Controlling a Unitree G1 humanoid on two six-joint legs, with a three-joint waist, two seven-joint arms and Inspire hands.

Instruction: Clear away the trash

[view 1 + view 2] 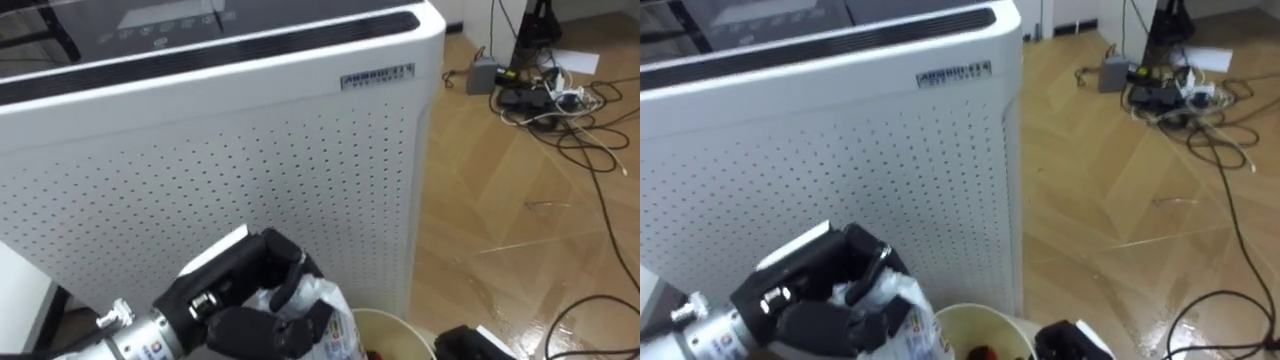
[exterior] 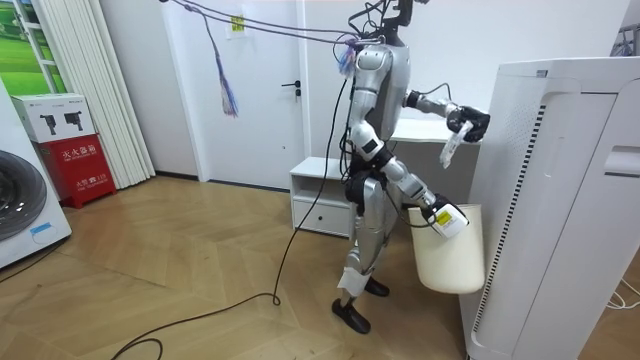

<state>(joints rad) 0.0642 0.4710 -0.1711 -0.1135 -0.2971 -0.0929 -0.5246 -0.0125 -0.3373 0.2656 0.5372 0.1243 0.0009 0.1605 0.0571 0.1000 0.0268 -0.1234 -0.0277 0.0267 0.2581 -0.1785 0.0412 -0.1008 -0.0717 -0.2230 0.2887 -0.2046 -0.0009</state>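
White wrapper [image 1: 322, 312] sits clutched in the left hand [image 1: 252, 300], above a cream bin [image 1: 402, 323]. The right hand [image 2: 447, 218] is at its rim.

The garbage is a crumpled white plastic wrapper [image 1: 330, 318] with some coloured print. It is pinched in the curled fingers of the left hand [image 1: 245, 305] and hangs down from them, in the air just beside the rim of a round cream bin [image 1: 400, 325]. A small red scrap [image 1: 982, 352] lies inside the bin.
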